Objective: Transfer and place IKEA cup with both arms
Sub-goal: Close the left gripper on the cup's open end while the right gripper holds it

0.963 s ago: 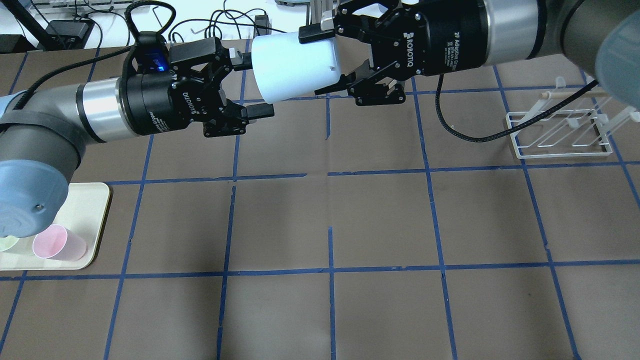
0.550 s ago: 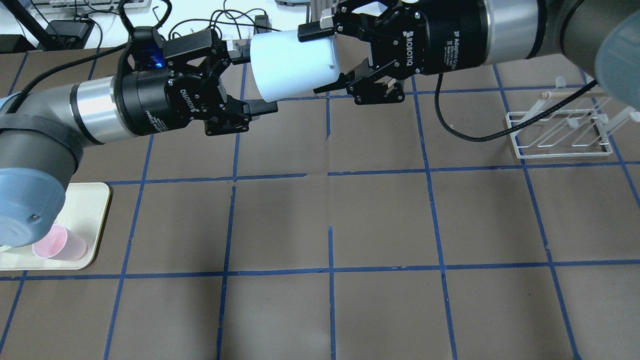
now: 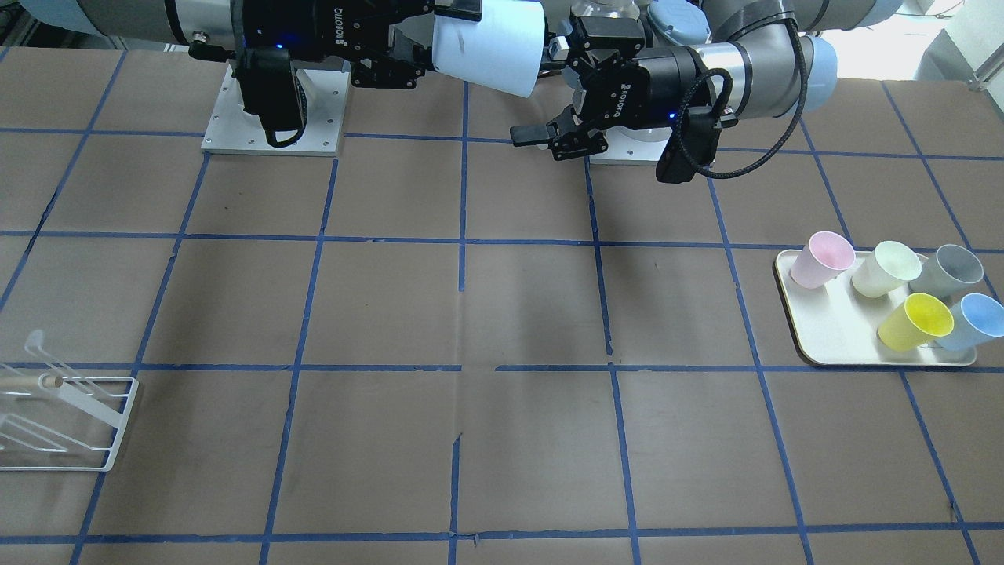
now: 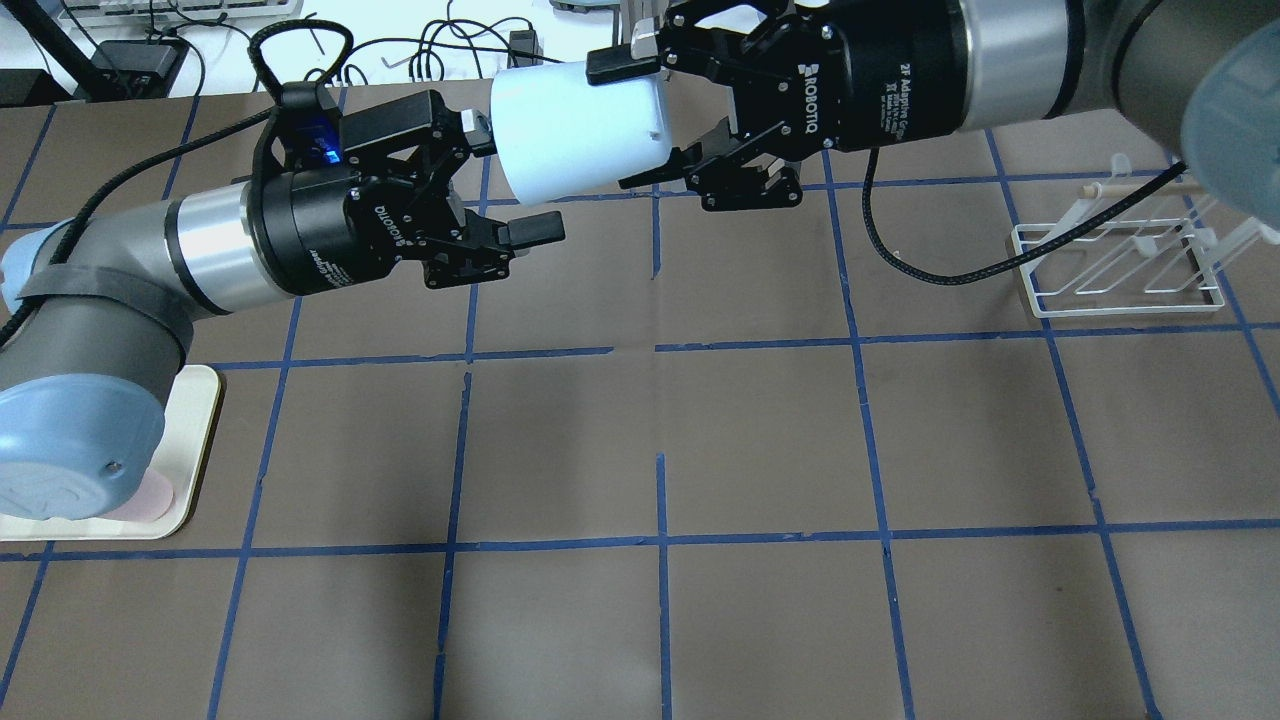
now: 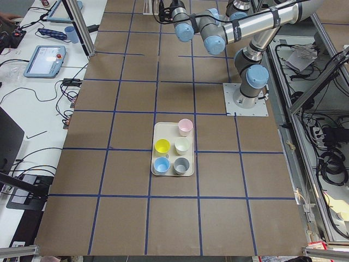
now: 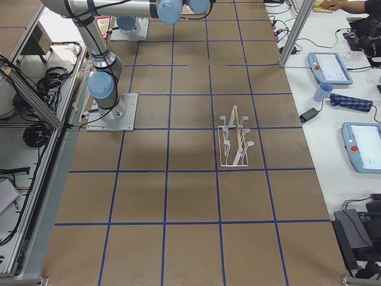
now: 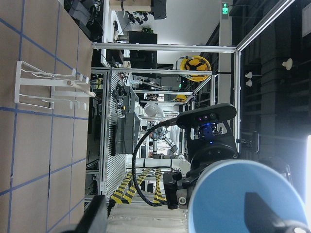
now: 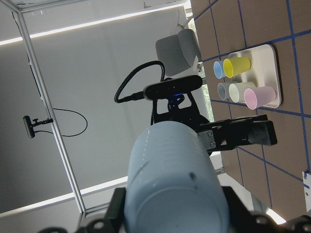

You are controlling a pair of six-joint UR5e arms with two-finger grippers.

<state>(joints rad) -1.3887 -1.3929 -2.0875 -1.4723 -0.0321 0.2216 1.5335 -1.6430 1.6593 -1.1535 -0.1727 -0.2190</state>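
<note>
The light blue IKEA cup (image 4: 575, 130) hangs on its side high over the far middle of the table, and also shows in the front view (image 3: 490, 45) and the right wrist view (image 8: 170, 179). My right gripper (image 4: 630, 125) is shut on its narrow end, also seen from the front (image 3: 439, 43). My left gripper (image 4: 505, 178) is open at the cup's wide mouth, with the jaws spread and not clamped on it, as the front view (image 3: 543, 92) shows too. A second light blue cup (image 3: 971, 322) stands on the tray (image 3: 831, 333).
The cream tray on the robot's left also holds a pink cup (image 3: 822, 259), a pale green cup (image 3: 886, 268), a grey cup (image 3: 951, 269) and a yellow cup (image 3: 915, 322). A white wire rack (image 4: 1120, 265) stands on the robot's right.
The left arm has shifted a little toward the near side, its gripper still open. The right gripper and the cup have moved slightly to the left.
</note>
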